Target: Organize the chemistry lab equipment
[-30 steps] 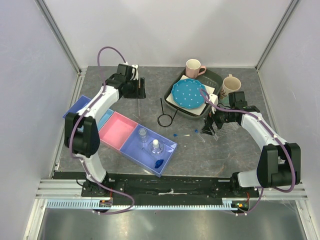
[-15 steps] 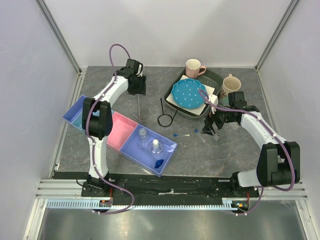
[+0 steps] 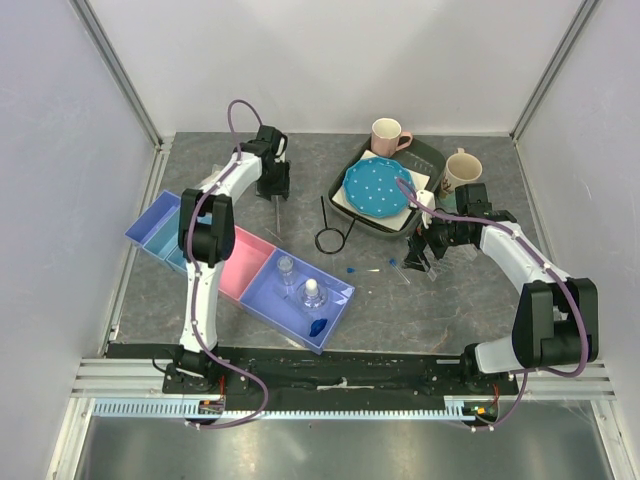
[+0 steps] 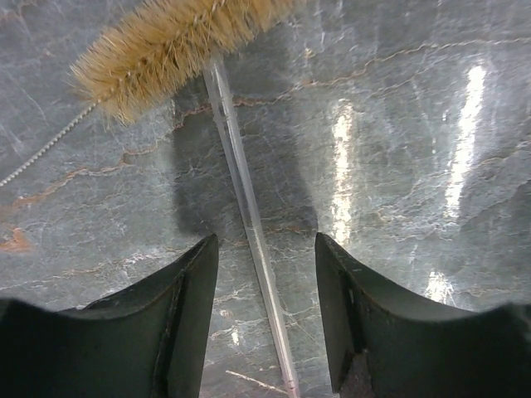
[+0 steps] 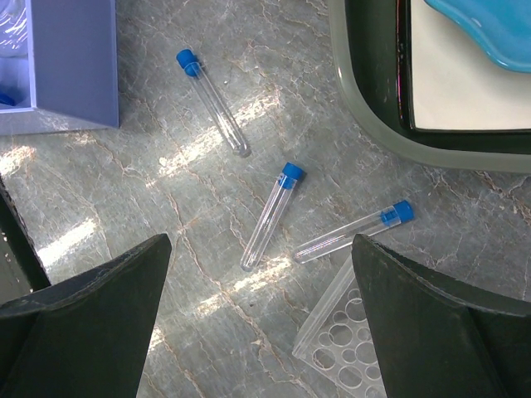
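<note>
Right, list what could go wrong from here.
The left gripper straddles a thin clear stick lying flat on the table; it may roll or slip out when pinched. The brush lies against the stick's far end, so lifting might drag it. The right gripper hangs open over three loose capped tubes beside the rack; grabbing one could knock another rolling.

Grey veined stone-look tabletop (image 3: 450, 300), plain pale wall panels (image 3: 330, 60) at 9, 12 and 3 o'clock, aluminium corner struts (image 3: 118, 75) at 11 and 1, slotted metal rail (image 3: 330, 408) along 6, overhead-light glare streaks (image 4: 342, 166) on tabletop
</note>
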